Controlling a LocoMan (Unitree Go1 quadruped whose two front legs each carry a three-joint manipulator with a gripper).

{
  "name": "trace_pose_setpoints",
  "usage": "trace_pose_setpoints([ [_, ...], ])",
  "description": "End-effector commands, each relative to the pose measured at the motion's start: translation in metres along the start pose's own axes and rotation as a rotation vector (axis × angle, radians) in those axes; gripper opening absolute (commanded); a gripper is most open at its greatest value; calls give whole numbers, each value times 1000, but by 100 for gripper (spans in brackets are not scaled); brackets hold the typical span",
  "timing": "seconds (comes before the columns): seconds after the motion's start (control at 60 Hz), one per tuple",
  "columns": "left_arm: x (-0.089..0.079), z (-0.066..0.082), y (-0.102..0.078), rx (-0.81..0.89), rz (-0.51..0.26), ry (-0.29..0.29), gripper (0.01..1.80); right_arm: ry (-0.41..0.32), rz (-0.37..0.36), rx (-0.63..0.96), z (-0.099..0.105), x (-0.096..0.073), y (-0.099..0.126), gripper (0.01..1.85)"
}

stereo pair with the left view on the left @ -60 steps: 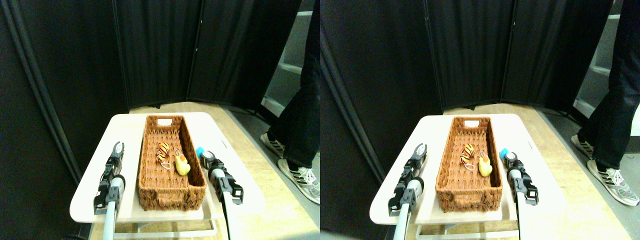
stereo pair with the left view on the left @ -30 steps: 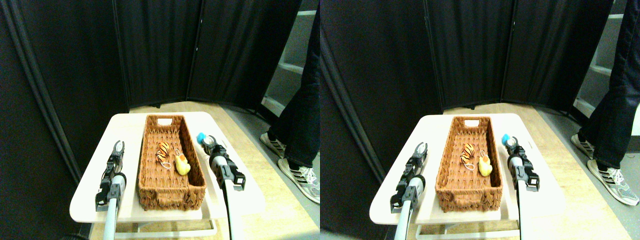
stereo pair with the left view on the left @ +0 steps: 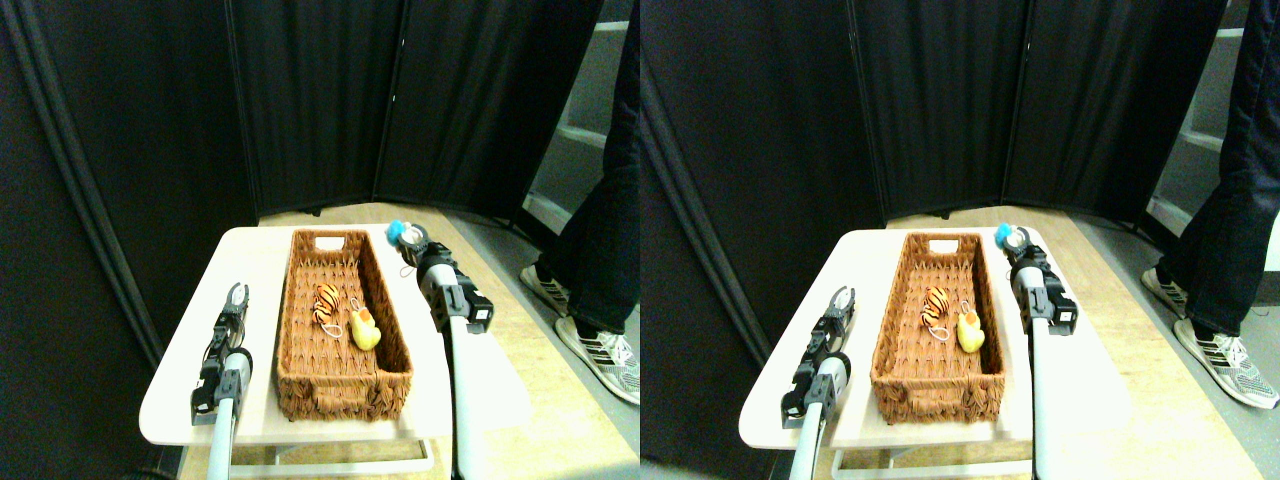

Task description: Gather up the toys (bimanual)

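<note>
At the far right corner of the basket (stereo pair with the left view on the left: 340, 330), the right gripper (stereo pair with the left view on the left: 408, 236) now hangs raised above the table, clenched on a small blue toy (stereo pair with the left view on the left: 396, 231). A second ago this gripper sat low on the table, beside the middle of the basket's right wall, with the blue toy at its tip; half a second ago it was partway up. It has since climbed and travelled toward the far end. The left gripper (stereo pair with the left view on the left: 235, 294) has barely shifted in that time.

The right manipulator stretches long and pale from the bottom edge, leaning slightly left, with its dark wrist block just right of the basket's wall. The left manipulator lies low along the left side of the basket, its gripper pointing to the far end with the two jaws spread apart and nothing between them.

Inside the long brown wicker basket, near its middle, lie an orange-and-black striped tiger toy (stereo pair with the left view on the left: 326, 302) and, just nearer and to its right, a yellow duck toy (stereo pair with the left view on the left: 365, 329). They lie close together on the woven floor.

The basket stands lengthwise on a low white table (stereo pair with the left view on the left: 255, 262) with rounded corners. The floor is grey. Black curtain panels (stereo pair with the left view on the left: 310, 100) close off the far side. At the right a person's dark trouser legs (stereo pair with the left view on the left: 600, 240) and striped sneakers stand beside the table.
</note>
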Motion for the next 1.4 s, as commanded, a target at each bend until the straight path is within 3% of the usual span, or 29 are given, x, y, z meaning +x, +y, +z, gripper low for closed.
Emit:
trace_pose_setpoints([
  [0.017, -2, 1, -8, 32, -57, -15, 1, 34, 86, -17, -7, -1, 16, 1],
  [0.183, -7, 3, -9, 24, -64, -31, 1, 96, 108, 111, -25, 5, 23, 1],
  [0.7, -18, 11, -6, 13, -70, -56, 1, 159, 113, 81, -67, 7, 36, 1],
  [0.817, -18, 11, -7, 8, -68, -64, 1, 171, 125, 66, -71, 6, 35, 1],
  [0.867, -18, 11, -7, 10, -71, -60, 1, 184, 95, 80, -70, 6, 35, 1],
  [0.933, -18, 11, -8, 16, -71, -59, 1, 211, 79, 88, -68, 5, 35, 18],
  [1.033, -18, 9, -10, 7, -67, -63, 1, 254, 4, 58, -64, 1, 35, 82],
  [1.133, -17, 8, -10, 6, -62, -70, 1, 267, -6, 71, -62, -2, 34, 110],
  [1.333, -18, 7, -12, 0, -65, -58, 1, 258, 32, 72, -57, -2, 34, 122],
  [1.367, -18, 7, -12, 2, -68, -52, 1, 243, 39, 71, -54, -1, 34, 113],
  [1.4, -18, 7, -12, 7, -69, -55, 1, 187, 37, 81, -50, -2, 34, 85],
])
